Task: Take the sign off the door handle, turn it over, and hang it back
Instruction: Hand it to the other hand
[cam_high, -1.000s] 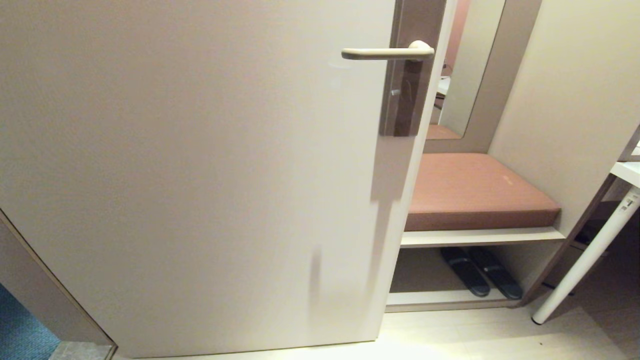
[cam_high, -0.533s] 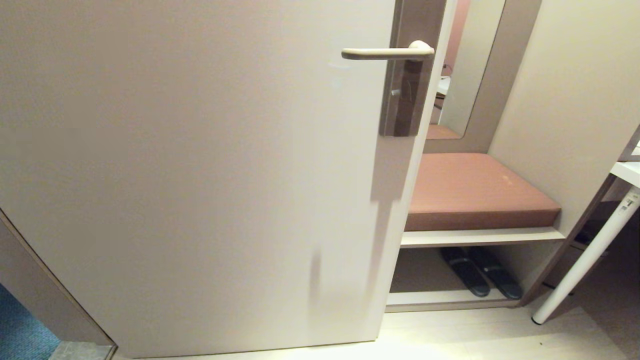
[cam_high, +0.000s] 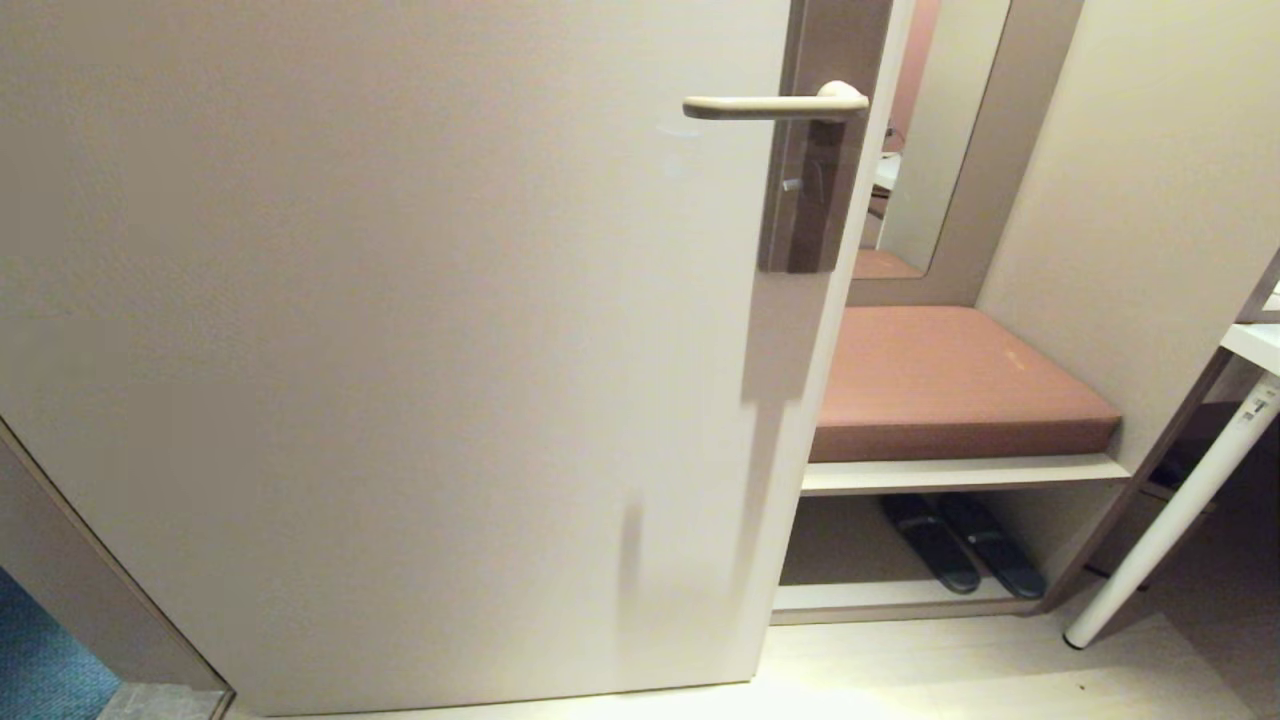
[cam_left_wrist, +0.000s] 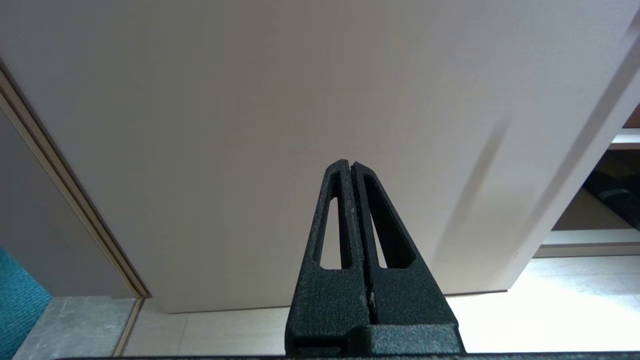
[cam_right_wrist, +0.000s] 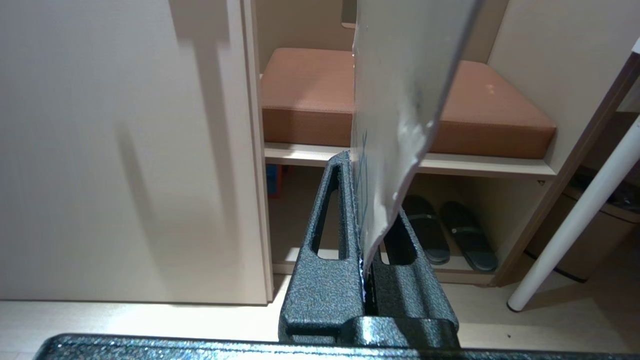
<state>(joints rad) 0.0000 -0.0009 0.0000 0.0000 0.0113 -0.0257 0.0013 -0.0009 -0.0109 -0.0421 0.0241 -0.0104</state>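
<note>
The beige door handle sticks out level from its brown-grey plate near the door's right edge, and nothing hangs on it. The sign, its white face showing faint blue marks, stands up between the fingers of my right gripper, which is shut on its lower end. That gripper is low, in front of the door's edge and the bench shelf. My left gripper is shut on nothing and points at the lower door panel. Neither gripper shows in the head view.
The pale door fills the left and middle. Right of it stands a bench with a brown cushion, dark slippers beneath and a mirror above. A white table leg slants at far right.
</note>
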